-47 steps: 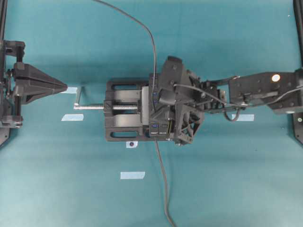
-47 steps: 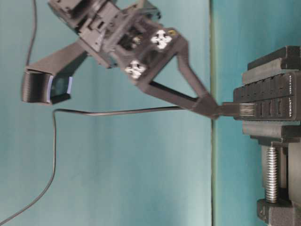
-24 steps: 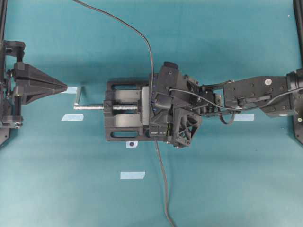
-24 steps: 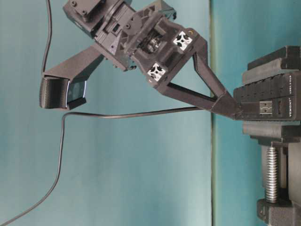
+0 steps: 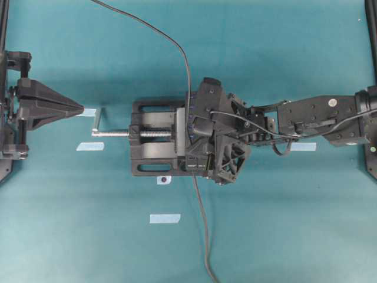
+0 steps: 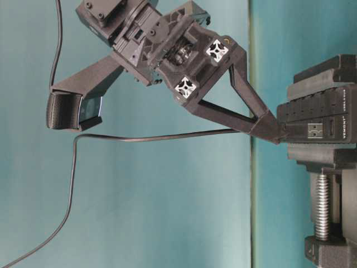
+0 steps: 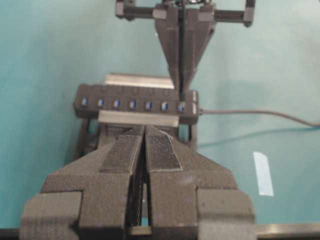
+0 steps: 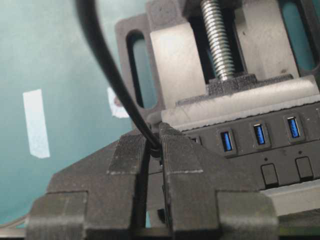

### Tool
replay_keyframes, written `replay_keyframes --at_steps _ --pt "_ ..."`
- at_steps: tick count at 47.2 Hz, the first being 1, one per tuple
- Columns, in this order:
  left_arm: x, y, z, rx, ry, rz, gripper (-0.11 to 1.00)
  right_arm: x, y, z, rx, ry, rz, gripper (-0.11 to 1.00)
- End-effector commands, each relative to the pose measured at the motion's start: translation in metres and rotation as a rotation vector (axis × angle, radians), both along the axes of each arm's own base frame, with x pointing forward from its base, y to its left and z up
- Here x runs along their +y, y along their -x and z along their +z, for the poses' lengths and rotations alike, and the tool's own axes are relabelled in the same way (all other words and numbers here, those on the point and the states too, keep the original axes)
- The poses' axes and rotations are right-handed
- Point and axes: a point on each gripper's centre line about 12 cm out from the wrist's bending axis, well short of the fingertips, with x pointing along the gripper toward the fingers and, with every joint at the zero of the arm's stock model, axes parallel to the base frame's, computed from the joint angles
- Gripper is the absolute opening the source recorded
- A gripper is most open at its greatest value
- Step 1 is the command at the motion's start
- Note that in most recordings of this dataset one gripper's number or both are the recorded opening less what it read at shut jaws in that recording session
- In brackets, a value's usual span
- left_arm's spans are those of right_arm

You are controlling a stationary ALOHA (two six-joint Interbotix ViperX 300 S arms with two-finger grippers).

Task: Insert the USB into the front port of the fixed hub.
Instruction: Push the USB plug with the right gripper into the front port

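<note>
Now, small black USB (image 6: 281,132), thin cable, at blue-ported hub (image 7: 135,104)

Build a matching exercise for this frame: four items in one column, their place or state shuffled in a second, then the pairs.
Items:
1. right gripper
2. left gripper
3. hub
4. vise screw

Places or states:
A. shut on nothing, parked away from the vise
B. silver, sticking out of the vise towards the parked arm
C. clamped in the vise, blue ports in a row
D. fingers shut on the plug at the hub's end port

Pairs: 1-D, 2-A, 3-C, 4-B
</note>
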Motion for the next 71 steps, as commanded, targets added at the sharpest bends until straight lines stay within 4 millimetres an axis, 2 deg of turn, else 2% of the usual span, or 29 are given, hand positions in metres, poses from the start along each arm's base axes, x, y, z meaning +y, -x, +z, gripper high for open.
replay_keyframes --at_steps 1,71 --pt "0.0001 -0.0018 0.006 -0.02 -0.001 0.0 0.0 0.0013 -0.0022 0.0096 -0.029 -0.008 -0.004 0.02" --pt "-0.0002 -0.0018 0.0058 -0.021 -0.001 -0.001 0.0 0.0013 -0.0007 0.0008 -0.009 -0.012 -0.009 0.02"
